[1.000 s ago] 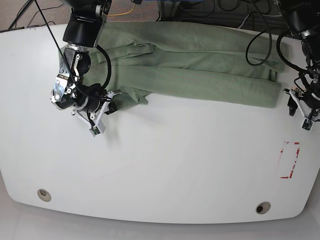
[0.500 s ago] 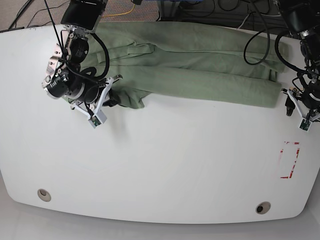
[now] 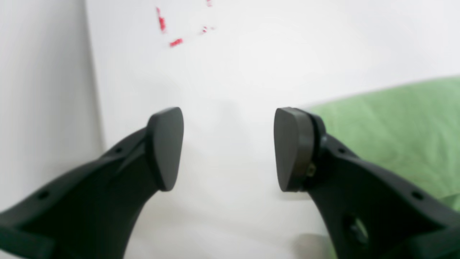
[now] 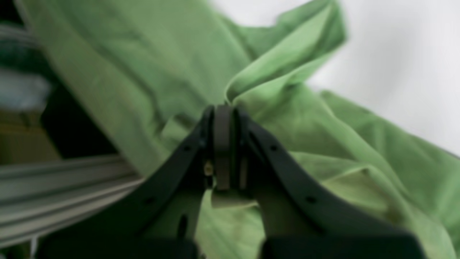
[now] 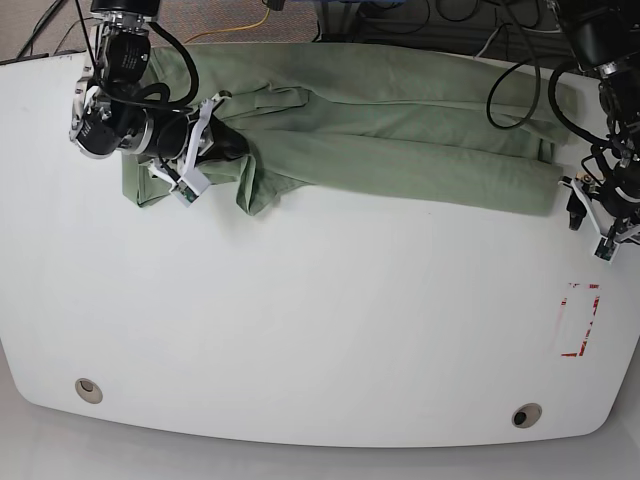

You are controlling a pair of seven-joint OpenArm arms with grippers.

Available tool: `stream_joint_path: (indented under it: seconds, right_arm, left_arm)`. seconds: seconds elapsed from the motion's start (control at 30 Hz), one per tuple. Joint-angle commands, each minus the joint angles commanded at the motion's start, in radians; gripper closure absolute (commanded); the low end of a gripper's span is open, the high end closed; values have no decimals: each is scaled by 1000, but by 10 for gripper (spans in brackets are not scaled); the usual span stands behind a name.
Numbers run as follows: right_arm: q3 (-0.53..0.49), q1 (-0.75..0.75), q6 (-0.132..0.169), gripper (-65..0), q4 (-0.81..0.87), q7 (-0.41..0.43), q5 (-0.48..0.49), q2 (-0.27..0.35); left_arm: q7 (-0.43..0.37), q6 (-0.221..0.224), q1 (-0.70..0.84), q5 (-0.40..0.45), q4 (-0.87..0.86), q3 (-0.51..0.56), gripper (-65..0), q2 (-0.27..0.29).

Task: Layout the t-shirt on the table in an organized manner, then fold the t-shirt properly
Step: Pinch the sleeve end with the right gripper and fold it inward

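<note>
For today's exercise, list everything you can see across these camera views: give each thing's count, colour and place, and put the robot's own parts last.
t-shirt: one, pale sage green, bunched lengthwise along the far side of the table.
table: one, glossy white, fills the base view.
red tape outline: one, red, near the table's right edge in the base view.
grommet holes: two, grey, along the near edge.
cables: several, dark and yellow, beyond the far edge.
right gripper: one, black, shut on the t-shirt.
left gripper: one, black, open, above bare table beside the shirt's end.

The right gripper is clamped on a fold of the t-shirt near its sleeve end, while the left gripper hangs with jaws spread just off the t-shirt's other end.
</note>
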Motion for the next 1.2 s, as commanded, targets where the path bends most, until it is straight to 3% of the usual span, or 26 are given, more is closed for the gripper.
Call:
stream_joint_path:
  seconds: [0.47,0.53,0.57,0.9,1.03,1.2]
  right_arm:
    - [-258,31,0,-17,0,0,21,150]
    - [-304,38,0,-44,0,0,21,173]
    - [-331,38,0,-90,0,0,21,192]
    - [-382,38,0,-361,26,0,21,265]
    - [-381,43,0,-423,48,0,21,281]
    - [-327,75,0,-430,44,16,14,279]
  left_arm:
    - [0,0,2,0,-12,2,-376,0]
    - [0,0,0,0,-12,2,-376,0]
    - [0,0,0,0,-12,2,-376,0]
    - [0,0,3,0,-12,2,-376,0]
    - [0,0,5,0,-12,2,-376,0]
    - [0,0,8,-5,2,2,-376,2]
